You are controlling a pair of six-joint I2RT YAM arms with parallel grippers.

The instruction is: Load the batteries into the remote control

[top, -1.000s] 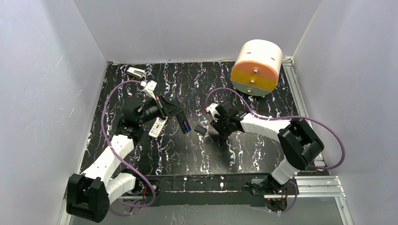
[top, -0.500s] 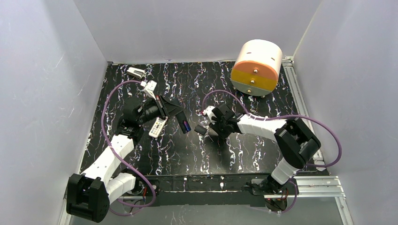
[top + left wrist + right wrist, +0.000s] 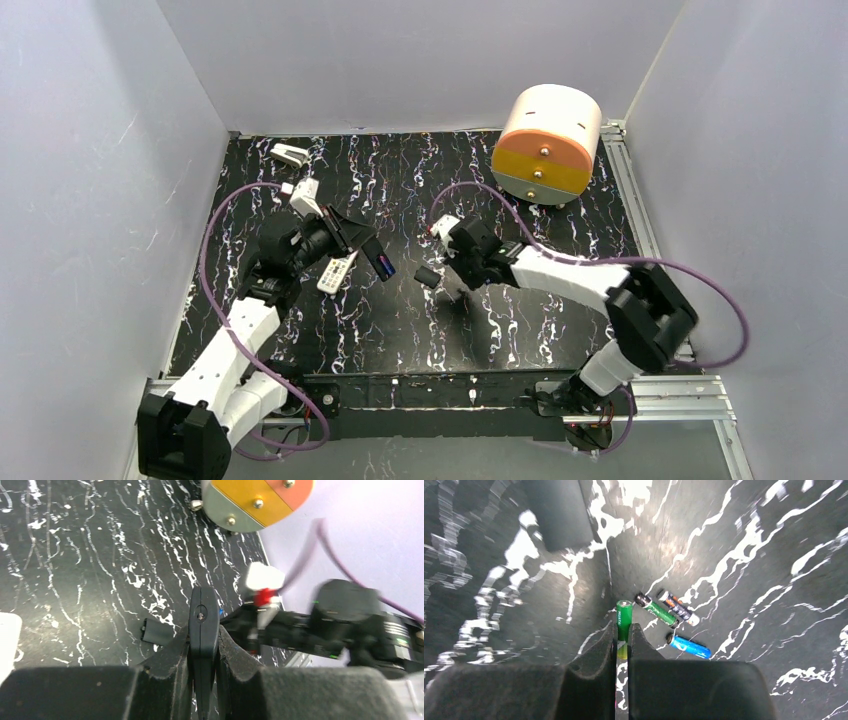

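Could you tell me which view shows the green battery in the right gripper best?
The right wrist view: the green battery sits sharp between the right gripper's fingers. In the top external view it is too small to see; the left wrist view blurs that arm.

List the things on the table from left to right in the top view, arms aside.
In order: small white-and-grey block → white remote control → small black piece → round orange-and-yellow drawer unit. The held black strip is in the left gripper, so it is skipped.
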